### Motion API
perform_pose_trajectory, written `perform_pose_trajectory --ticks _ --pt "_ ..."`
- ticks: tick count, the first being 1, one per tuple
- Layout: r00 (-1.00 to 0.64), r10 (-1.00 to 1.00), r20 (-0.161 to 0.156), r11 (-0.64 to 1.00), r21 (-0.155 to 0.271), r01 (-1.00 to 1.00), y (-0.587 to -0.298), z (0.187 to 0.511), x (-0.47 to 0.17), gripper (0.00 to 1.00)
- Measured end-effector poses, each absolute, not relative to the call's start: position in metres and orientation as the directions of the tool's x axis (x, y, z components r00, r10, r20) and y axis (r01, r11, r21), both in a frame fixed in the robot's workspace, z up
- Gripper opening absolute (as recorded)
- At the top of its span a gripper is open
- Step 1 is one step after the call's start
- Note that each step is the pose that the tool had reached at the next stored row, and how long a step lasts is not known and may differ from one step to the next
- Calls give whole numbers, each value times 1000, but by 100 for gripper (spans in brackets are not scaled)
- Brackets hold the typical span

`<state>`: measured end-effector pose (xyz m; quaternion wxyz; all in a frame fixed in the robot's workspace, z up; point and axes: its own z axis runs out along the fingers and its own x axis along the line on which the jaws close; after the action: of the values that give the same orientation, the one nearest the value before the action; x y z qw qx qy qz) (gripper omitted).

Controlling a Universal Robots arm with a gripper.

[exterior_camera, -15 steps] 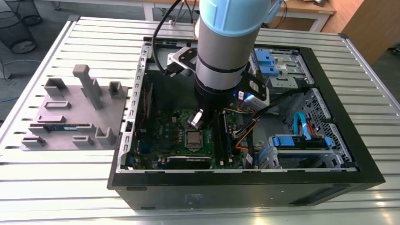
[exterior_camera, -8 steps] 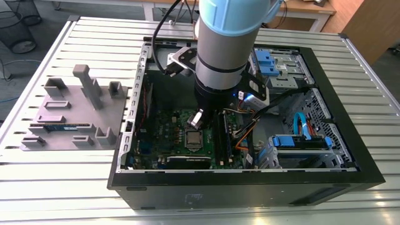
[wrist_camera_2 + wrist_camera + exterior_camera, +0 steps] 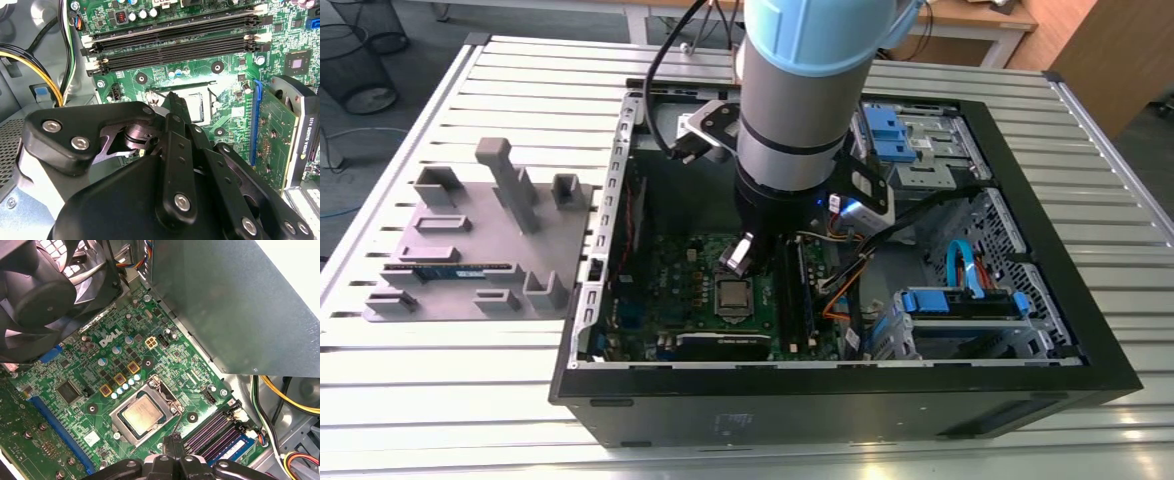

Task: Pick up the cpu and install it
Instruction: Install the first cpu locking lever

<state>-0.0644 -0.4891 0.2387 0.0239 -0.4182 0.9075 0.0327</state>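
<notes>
White lettering stands on the green motherboard (image 3: 170,355) (more print runs along the graphics card (image 3: 274,142) edge).

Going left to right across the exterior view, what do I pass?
Grey tray with the memory stick → left wall of the computer case → cpu in its motherboard socket → blue drive brackets → right wall of the case.

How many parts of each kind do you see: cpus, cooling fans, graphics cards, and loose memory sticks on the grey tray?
cpu: 1, lying in the motherboard socket
fan: 1
graphics card: 1
memory stick: 1, on the tray
Total: 4
</notes>
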Motion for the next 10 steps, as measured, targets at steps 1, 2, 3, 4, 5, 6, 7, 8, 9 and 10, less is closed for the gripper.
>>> perform_pose_trajectory --ticks 1,2,3,4,5,6,7,8,9,10 --pt "-649 -757 -71 648 39 -761 -489 239 -64 11" --pt "-649 -757 -71 648 39 -761 -489 239 -64 11" --pt "-649 -757 -70 648 38 -761 -489 239 -65 11" --pt "-649 -758 -70 648 38 -761 -489 239 -65 11" --pt "-649 -758 -67 648 35 -761 -489 239 -65 11" --pt "-649 -758 -65 648 32 -761 -488 239 -66 11" --pt "-649 -758 -65 648 32 -761 -488 239 -66 11" --pt "-649 -758 -65 648 32 -761 -488 239 -66 11" --pt "-649 -758 -65 648 31 -761 -488 239 -66 11" --pt "-649 -758 -65 648 31 -761 -488 239 -66 11"
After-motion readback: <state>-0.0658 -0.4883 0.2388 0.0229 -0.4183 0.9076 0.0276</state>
